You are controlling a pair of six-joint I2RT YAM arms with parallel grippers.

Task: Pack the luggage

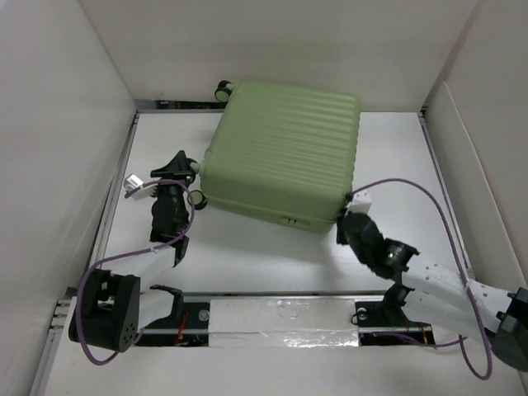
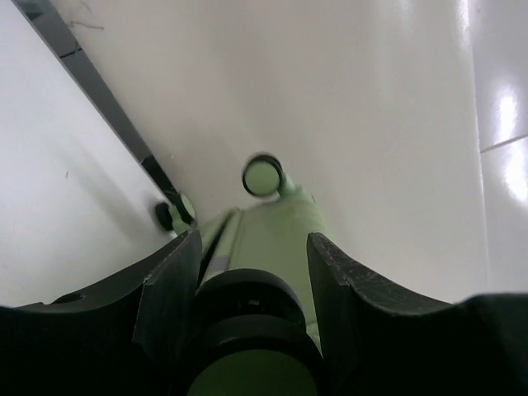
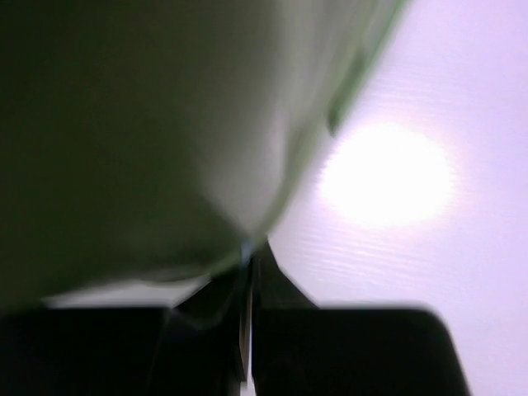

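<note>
While luggage (image 1: 285,153) lies closed | left tool (image 2: 254,243) spread — astride caster (image 2: 247,301) | right tool (image 3: 249,268) clenched

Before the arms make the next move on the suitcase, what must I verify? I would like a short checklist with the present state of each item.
1. Luggage open for packing: not ok. The shell is closed and lies on the table.
2. Left gripper lined up on a caster wheel: ok. One finger stands on each side of it.
3. Left grip firm on that wheel: cannot tell.
4. Right gripper at the luggage's near right corner: ok. Its fingers are together at the shell edge.
5. Right gripper holding anything, such as a zipper pull: cannot tell. The right wrist view is blurred.
</note>
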